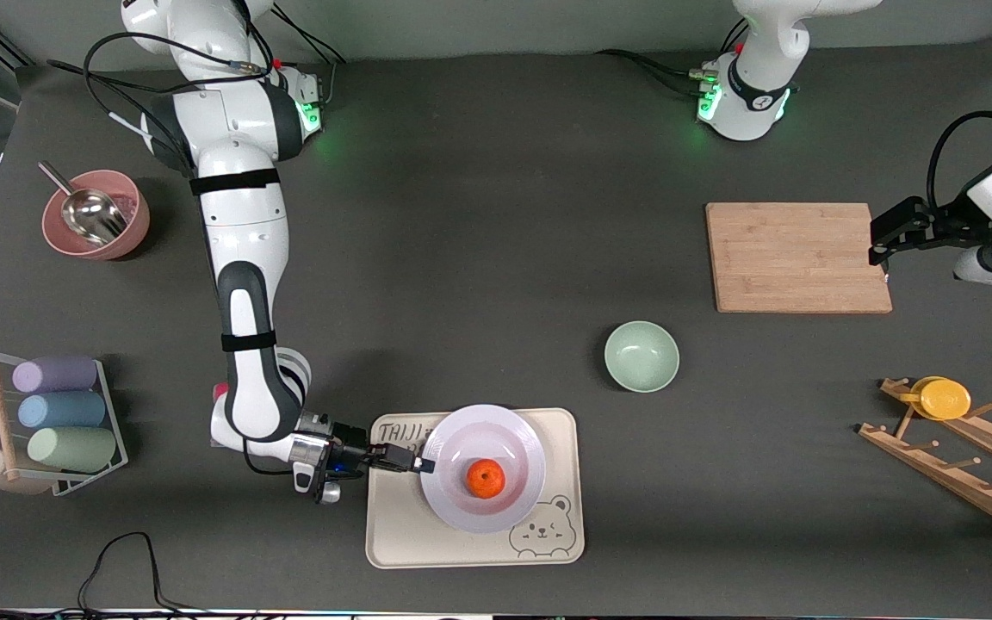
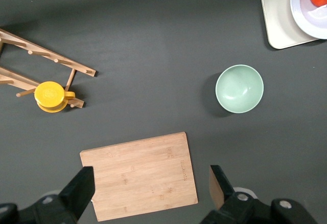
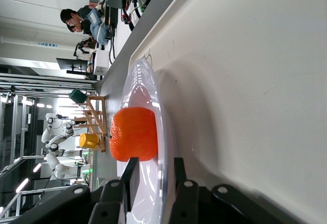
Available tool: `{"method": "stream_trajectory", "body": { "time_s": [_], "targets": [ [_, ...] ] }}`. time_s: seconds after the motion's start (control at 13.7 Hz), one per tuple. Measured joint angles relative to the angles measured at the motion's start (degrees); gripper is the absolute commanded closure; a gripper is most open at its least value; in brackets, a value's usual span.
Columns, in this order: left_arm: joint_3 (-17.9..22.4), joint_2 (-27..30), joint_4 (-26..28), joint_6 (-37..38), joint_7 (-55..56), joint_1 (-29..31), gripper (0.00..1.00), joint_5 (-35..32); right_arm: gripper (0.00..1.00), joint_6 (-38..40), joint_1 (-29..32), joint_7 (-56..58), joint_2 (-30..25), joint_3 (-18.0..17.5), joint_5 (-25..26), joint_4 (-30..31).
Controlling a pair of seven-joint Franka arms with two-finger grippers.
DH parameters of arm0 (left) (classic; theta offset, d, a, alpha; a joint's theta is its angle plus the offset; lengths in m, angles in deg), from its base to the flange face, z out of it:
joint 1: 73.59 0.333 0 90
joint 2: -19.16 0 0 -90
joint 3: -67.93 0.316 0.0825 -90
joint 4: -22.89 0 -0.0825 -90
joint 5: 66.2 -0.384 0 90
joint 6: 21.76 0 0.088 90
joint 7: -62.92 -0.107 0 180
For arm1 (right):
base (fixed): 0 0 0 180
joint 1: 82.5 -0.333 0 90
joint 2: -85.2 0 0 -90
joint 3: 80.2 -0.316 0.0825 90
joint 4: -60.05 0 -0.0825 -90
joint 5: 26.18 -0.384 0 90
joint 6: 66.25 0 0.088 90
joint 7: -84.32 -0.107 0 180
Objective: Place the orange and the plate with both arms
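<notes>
Nearest the front camera lies the rectangular cream tray (image 1: 393, 525) printed with a bear face, and on it rests the round, glossy white plate (image 1: 520, 491) with its wide rim. The small, bright orange fruit (image 1: 486, 479) sits in the plate's well, a little nearer the camera than its middle. My right gripper (image 1: 420, 464) is down at the plate's edge on the side toward my right arm's end of the table, its two fingers parted astride the rim: in the right wrist view one finger (image 3: 130, 180) stands inside the plate and the other outside, the rim (image 3: 166, 147) loose between them, with the orange (image 3: 134, 134) just past the fingertips.

Farther from the camera and toward my left arm's end, a pale green round bowl (image 1: 641, 356) stands alone on the dark table (image 1: 479, 224). Farther still lies a rectangular bamboo cutting board (image 1: 797, 257). My left gripper (image 1: 878, 255) waits in the air over that board's edge, fingers (image 2: 79, 191) spread wide apart and holding nothing; its wrist view looks down on the board (image 2: 140, 175) and the bowl (image 2: 239, 88).

At my left arm's end, nearer the camera than the board, a slanted wooden peg rack (image 1: 970, 461) carries a yellow cup (image 1: 942, 398).
</notes>
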Motion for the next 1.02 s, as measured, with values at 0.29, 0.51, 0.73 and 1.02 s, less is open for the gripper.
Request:
{"method": "stream_trajectory", "body": {
  "time_s": [0.29,0.51,0.73,1.02],
  "targets": [
    [0.0,0.01,0.0,0.0,0.0,0.0,0.0,0.0,0.65,0.0,0.67,-5.2,-0.97,1.75,5.63,-0.68],
    [0.0,0.01,0.0,0.0,0.0,0.0,0.0,0.0,0.63,0.1,1.7,-6.84,-2.49,1.82,9.96,-1.08],
    [0.0,0.02,0.0,-0.01,0.0,0.0,0.0,0.0,0.56,0.34,2.95,-8.81,-5.49,1.89,20.23,-1.3],
    [0.0,0.04,0.01,-0.02,0.0,0.0,0.0,0.0,0.27,5.61,5.21,-15.03,-14.66,1.97,40.36,0.0]
  ]
}}
